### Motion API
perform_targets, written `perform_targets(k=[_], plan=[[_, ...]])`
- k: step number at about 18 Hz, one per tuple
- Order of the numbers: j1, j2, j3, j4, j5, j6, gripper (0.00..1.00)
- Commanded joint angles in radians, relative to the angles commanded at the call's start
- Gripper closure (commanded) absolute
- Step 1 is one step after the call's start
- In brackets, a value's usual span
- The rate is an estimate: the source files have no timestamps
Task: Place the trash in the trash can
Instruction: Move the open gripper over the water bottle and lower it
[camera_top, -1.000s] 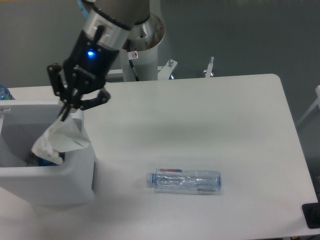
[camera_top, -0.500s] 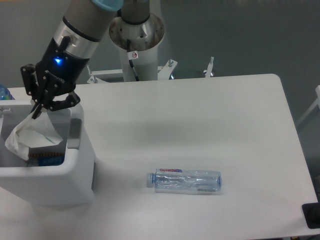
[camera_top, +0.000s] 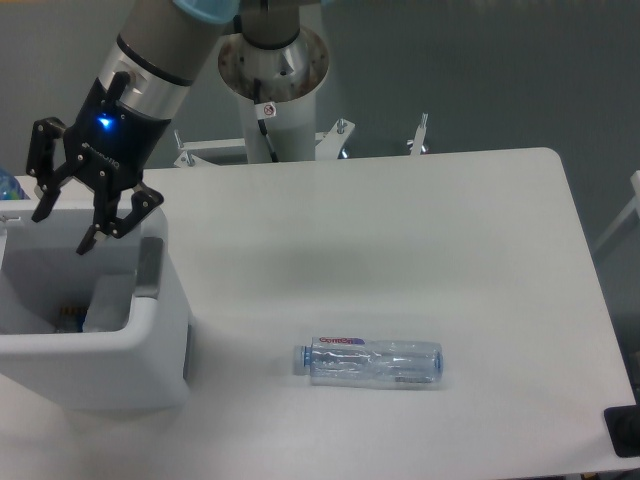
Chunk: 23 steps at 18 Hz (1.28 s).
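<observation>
Looking from largest to smallest, we see the white tabletop (camera_top: 400, 230), then the trash can (camera_top: 150, 360) at lower left, our gripper (camera_top: 62, 228) above its opening, fingers spread wide and empty, and the plastic bottle (camera_top: 370, 361) lying lower centre.

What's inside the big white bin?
Inside the trash can, something pale lies by the right wall, with a small colourful bit beside it. The front wall hides the bottom. The open gripper hangs above.
</observation>
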Motion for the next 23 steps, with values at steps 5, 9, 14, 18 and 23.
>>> perform_targets(k=[5,9,14,18,23], plan=[[0.058,-0.058,0.074,0.003,0.143,-0.042,0.0],[0.13,-0.063,0.074,0.049,0.176,-0.04,0.0],[0.182,-0.086,0.075,0.081,0.258,-0.007,0.0],[0.215,-0.123,0.063,0.075,0.259,0.257,0.0],[0.244,-0.204,0.055,0.069,0.276,0.584,0.0]])
